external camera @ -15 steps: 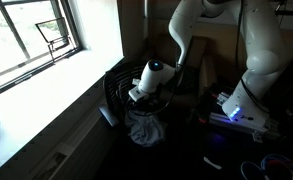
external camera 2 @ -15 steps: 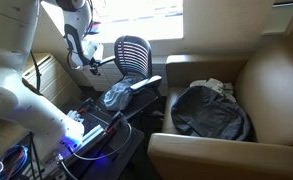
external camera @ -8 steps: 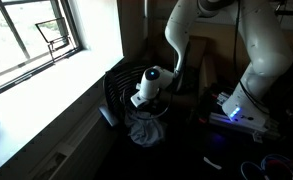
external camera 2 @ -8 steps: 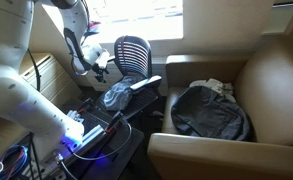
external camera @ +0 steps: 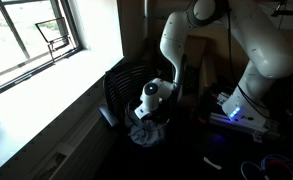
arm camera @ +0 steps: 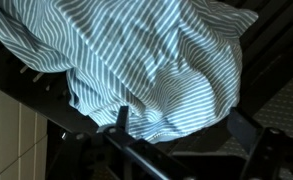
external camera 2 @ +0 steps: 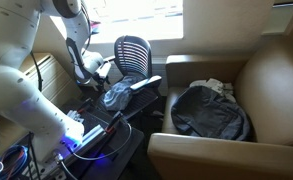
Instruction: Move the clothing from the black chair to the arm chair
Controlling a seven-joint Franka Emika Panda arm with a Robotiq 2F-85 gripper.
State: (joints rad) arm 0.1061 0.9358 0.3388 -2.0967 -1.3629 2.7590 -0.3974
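Arches the white, seven-joint robot arm [external camera: 174, 45] high at its elbow, with the forearm slanting steeply down to a rounded white wrist housing [external camera: 152, 92]. Hangs the dark two-finger gripper [external camera: 144, 114] just below that wrist, pointing downward and well under the level of the shoulder in both exterior views. Holds the dark gripper fingers [arm camera: 121, 120] spread in the wrist view, jaws standing apart.
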